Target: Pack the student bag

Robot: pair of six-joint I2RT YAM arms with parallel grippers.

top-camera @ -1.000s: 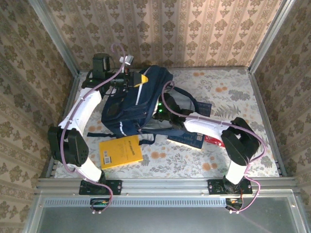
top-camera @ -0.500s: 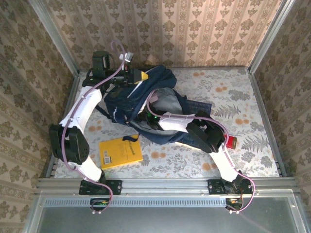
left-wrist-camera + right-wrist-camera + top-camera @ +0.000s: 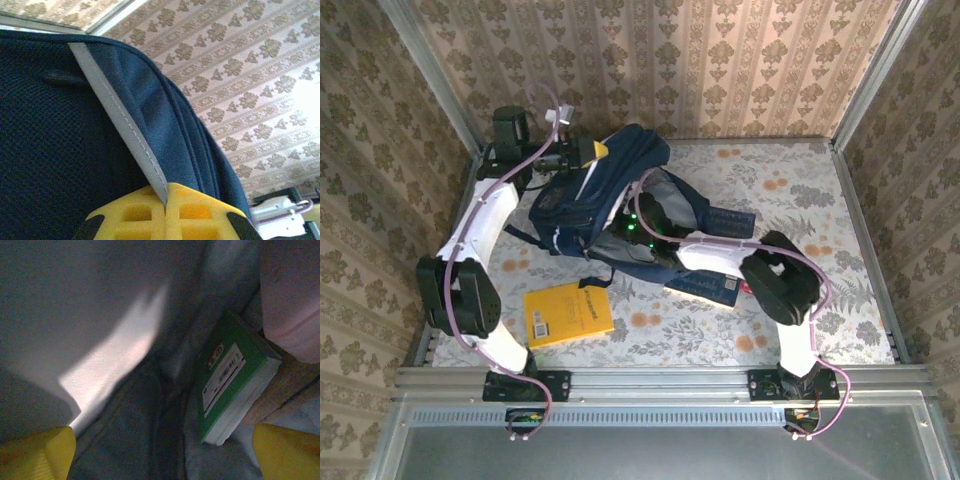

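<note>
Student bag [image 3: 585, 205] looked soft, floppy; grey trim [image 3: 120, 125] judged best hold. Left jaws pinched that trim; right jaws stood wide inside, empty.

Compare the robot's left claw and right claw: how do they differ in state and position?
The left claw is shut, pinching the student bag at its grey stripe; the right claw is open, holding nothing. The left claw grips the bag from outside; the right claw reaches inside it, near a green book. Both have yellow fingers.
</note>
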